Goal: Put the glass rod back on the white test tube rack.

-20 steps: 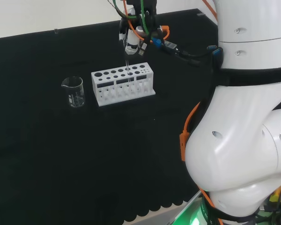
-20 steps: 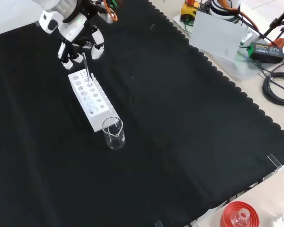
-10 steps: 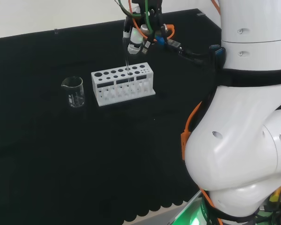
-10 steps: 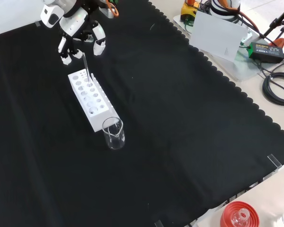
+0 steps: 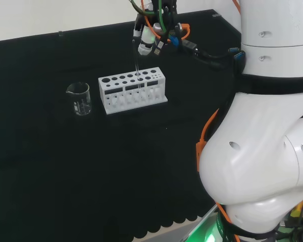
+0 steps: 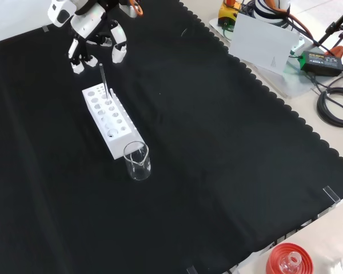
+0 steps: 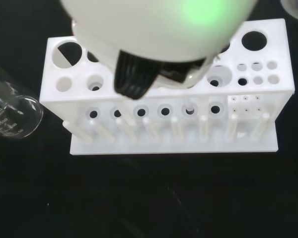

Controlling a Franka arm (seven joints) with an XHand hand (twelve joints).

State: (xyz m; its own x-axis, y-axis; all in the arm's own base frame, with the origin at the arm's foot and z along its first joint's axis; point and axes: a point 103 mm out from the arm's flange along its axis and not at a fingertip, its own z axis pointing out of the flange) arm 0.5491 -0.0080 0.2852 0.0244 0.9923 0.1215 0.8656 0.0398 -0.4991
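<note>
While faint, glass rod [image 6: 103,80] stands in rack [image 6: 108,117].

No lettering can be read. The small clear glass beaker [image 7: 10,115] carries faint white graduation marks and print on its wall, too blurred to make out in any view.

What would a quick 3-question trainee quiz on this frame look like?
1. True or false: the glass rod stands upright in the white test tube rack.
2. In the front view, what stands nearest the rack's near end? A) glass beaker B) flask C) funnel
3. Fill in: the hand is ___ the rack.

Key: 1 true; 2 A; 3 above, with its fingers off the rod.
</note>
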